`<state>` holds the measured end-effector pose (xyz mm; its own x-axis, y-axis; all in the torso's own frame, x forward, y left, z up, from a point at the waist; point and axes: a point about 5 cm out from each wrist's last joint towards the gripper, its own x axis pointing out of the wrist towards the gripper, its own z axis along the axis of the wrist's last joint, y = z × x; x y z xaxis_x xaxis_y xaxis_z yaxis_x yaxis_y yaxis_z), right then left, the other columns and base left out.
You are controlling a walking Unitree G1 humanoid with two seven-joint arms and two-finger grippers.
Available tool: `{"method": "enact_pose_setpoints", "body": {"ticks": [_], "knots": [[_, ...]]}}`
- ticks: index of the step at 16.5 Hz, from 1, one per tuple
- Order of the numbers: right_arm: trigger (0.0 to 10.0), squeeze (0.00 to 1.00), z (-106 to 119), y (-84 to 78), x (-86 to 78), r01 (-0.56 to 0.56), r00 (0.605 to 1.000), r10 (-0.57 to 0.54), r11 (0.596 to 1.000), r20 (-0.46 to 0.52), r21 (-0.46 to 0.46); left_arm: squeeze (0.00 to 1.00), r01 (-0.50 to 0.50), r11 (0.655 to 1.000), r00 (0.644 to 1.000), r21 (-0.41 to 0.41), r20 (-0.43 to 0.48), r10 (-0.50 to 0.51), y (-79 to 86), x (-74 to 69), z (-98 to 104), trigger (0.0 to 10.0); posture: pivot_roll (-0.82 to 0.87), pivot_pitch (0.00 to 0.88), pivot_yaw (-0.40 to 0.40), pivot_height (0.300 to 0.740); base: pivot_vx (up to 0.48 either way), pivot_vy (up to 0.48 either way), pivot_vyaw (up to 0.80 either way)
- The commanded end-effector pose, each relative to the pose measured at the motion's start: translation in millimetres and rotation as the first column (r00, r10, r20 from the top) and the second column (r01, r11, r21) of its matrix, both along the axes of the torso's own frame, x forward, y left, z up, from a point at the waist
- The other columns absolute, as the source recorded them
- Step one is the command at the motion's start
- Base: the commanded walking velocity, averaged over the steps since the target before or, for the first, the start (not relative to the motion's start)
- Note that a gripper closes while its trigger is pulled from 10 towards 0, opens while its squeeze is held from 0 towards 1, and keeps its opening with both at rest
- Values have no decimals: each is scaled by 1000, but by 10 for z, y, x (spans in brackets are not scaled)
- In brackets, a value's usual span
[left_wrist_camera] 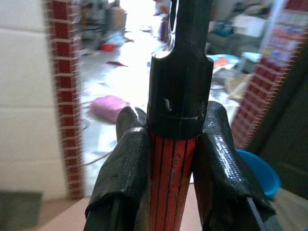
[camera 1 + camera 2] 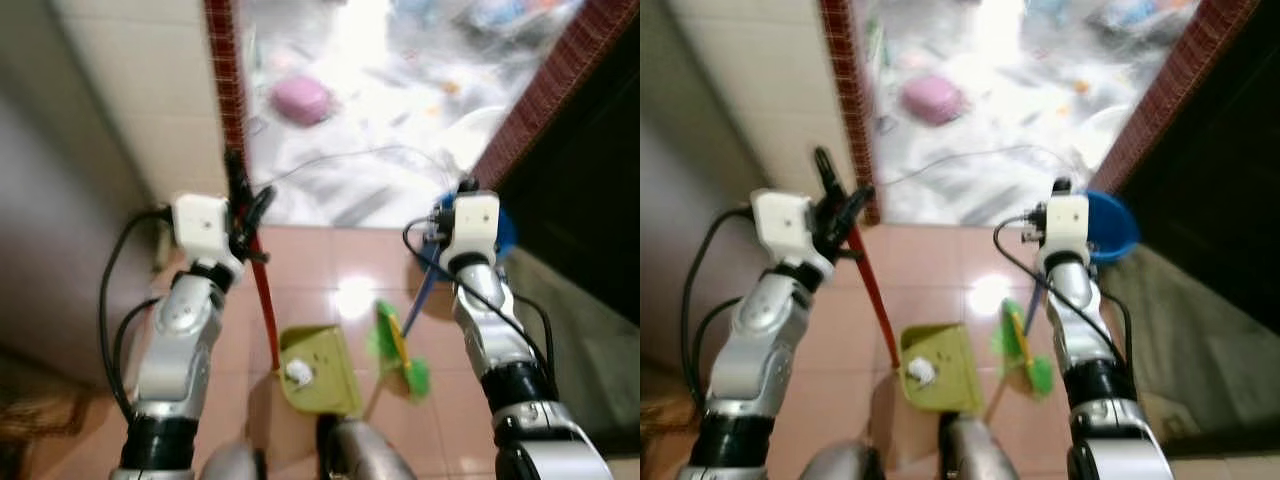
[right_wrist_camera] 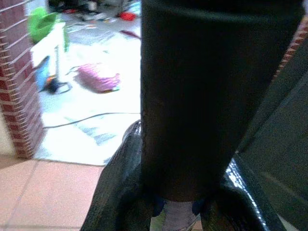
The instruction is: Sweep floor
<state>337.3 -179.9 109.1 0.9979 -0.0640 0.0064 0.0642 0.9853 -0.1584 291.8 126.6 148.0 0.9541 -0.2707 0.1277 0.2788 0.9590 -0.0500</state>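
An olive-green dustpan (image 2: 325,385) rests on the terracotta tiles in front of me, with a white crumpled scrap (image 2: 297,372) lying in it. Its red handle (image 2: 264,295) rises to a black cap, and my left gripper (image 1: 173,118) is shut on the handle just under that cap. To the right, a broom with a green head (image 2: 400,355) touches the floor beside the pan. My right gripper (image 3: 180,166) is shut on the top of the broom's blue handle (image 2: 425,285).
A brick-edged doorway (image 2: 228,90) opens ahead onto a bright, littered floor with a pink object (image 2: 302,98) and a cable (image 2: 350,155). A blue basin (image 2: 1112,226) stands by the right jamb. A white tiled wall (image 2: 130,90) is on the left and a dark door (image 2: 590,180) on the right.
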Motion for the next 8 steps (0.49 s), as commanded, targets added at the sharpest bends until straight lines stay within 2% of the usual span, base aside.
{"method": "enact_pose_setpoints", "body": {"ticks": [1,5,8], "knots": [[10000,0,-75,-65,-23,26,999,-27,999,-42,-34,0,14,1000,999,-25,41,-13,-6,-7,91,10000,-13,129,-38,740,0,0,-800],[10000,0,-123,-93,-33,40,997,-43,998,-70,-52,0,19,999,999,-30,49,-17,-9,2,118,10000,-13,124,-40,740,0,0,-800],[10000,0,-164,-124,-32,56,993,-62,996,-99,-65,0,13,999,998,-33,58,-11,9,18,148,10000,-12,121,-41,740,0,0,-646]]}}
